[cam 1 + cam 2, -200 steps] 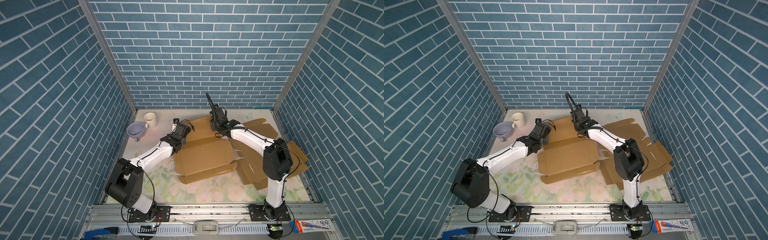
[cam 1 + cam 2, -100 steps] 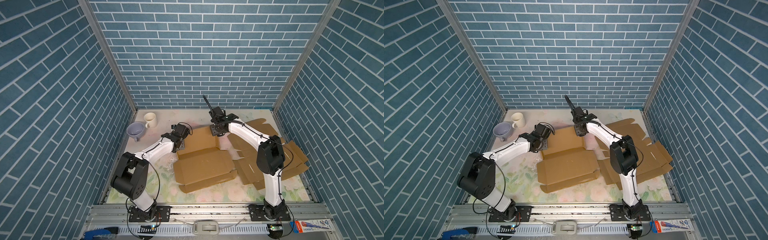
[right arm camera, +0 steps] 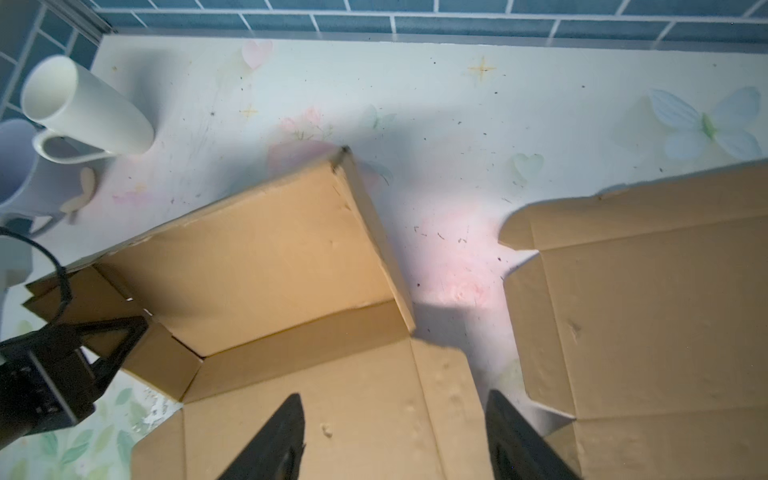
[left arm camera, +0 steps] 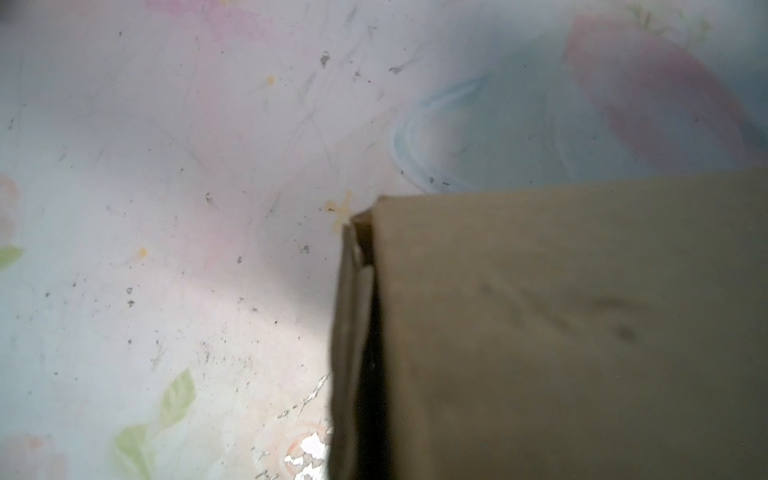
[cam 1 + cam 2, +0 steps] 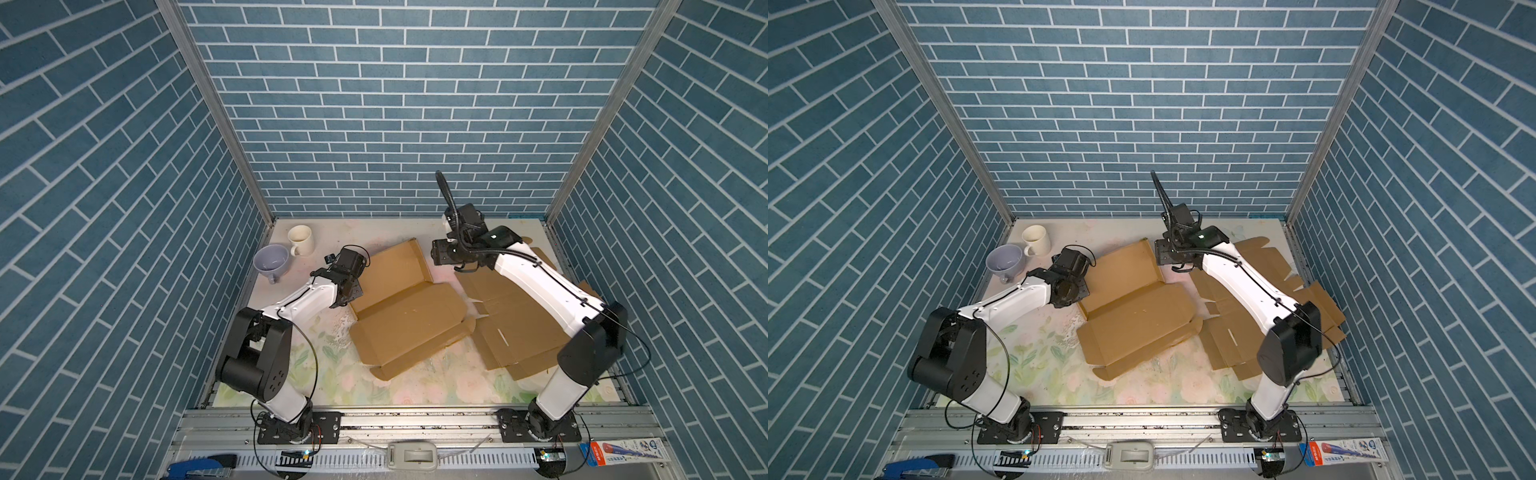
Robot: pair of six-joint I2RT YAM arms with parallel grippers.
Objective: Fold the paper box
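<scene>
The half-folded brown cardboard box (image 5: 405,320) is being pinched at its side flap by the closed left gripper (image 3: 118,338) on the floral tabletop (image 5: 415,382), while the right gripper (image 3: 394,395) is being held wide open above it.

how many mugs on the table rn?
2. A cream mug stands upright in the far left corner of the table. A lavender cup sits right beside it, slightly nearer the camera. No sign of a hidden third.

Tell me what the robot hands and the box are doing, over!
Left gripper shut at paper box side flap. Right gripper open, empty, near box. Box partly folded, top open. Flat cardboard sheets crowd its right side; mugs sit apart.
</scene>
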